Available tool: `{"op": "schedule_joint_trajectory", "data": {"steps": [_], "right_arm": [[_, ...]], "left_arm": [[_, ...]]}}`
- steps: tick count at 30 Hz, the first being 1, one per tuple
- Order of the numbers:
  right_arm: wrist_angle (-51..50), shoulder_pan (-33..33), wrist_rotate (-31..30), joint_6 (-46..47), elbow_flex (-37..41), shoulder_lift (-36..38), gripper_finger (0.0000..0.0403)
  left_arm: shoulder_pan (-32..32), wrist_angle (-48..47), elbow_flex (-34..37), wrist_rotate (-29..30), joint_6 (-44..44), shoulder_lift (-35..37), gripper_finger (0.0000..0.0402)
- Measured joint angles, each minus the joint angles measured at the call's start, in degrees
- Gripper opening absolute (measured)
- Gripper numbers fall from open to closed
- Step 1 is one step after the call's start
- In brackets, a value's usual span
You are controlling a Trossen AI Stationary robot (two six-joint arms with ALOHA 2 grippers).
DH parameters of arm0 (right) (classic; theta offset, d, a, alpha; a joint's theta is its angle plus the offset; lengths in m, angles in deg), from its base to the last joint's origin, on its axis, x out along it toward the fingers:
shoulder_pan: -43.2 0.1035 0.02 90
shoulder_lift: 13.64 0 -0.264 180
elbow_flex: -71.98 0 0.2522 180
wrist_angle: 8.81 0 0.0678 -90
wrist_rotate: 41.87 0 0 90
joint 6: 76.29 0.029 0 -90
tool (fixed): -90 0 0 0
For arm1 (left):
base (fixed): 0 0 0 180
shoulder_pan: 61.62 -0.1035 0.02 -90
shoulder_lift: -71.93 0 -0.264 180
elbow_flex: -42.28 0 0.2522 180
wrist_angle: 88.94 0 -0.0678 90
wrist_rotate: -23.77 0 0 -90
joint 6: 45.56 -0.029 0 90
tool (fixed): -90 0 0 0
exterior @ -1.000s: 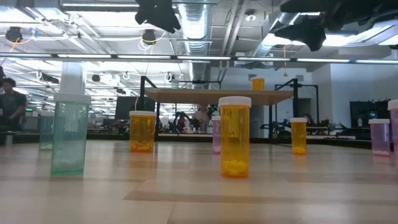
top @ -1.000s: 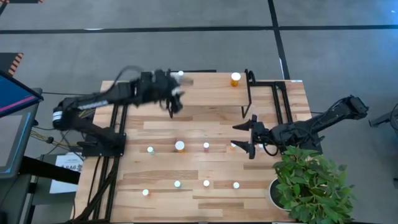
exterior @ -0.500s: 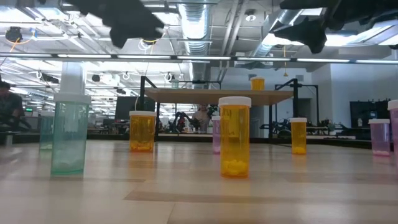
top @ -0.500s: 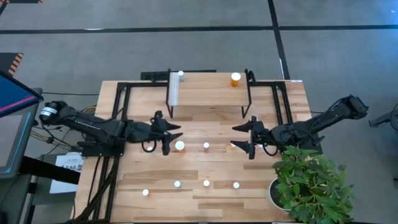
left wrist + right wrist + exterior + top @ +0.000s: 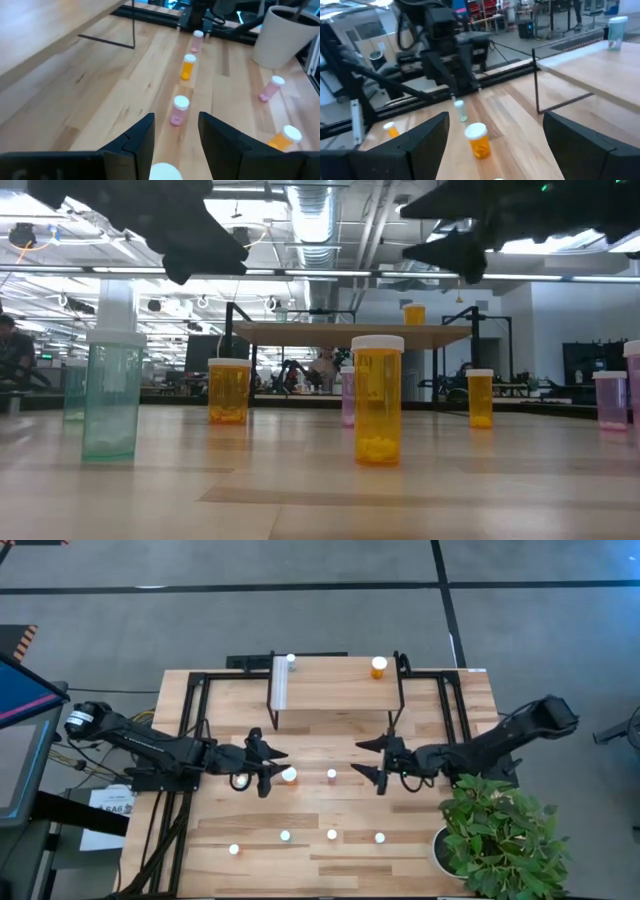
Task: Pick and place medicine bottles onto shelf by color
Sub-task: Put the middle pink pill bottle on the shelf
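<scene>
White cap (image 5: pixel 165 171) cut off, perhaps an orange bottle's.

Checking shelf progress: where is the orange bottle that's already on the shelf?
In the high view the orange bottle stands on the shelf near its far right corner, opposite a white-capped bottle by the white strip at the left end.

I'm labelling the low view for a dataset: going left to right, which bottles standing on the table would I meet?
Green bottle → orange bottle → big orange bottle → small orange bottle → pink bottle. I skipped the one partly hidden behind the big orange bottle.
</scene>
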Motion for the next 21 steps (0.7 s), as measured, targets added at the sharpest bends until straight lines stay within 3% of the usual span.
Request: {"op": "schedule_joint_trajectory", "data": {"steps": [13, 17, 21], "right_arm": [[0.76, -5.31, 0.04, 17.64, -3.08, -18.09, 0.0342], [0.98, -6.27, 0.82, 11.65, -5.89, -21.57, 0.0342], [0.65, -7.09, 6.57, 2.15, -8.74, -22.54, 0.0340]], "left_arm": [[0.11, 0.53, 0.00, 3.27, -0.95, 0.00, 0.0139], [0.11, 0.52, 0.00, 4.11, -0.53, 0.00, 0.0139], [0.11, 0.37, 0.00, 4.11, -0.23, 0.00, 0.0139]]}}
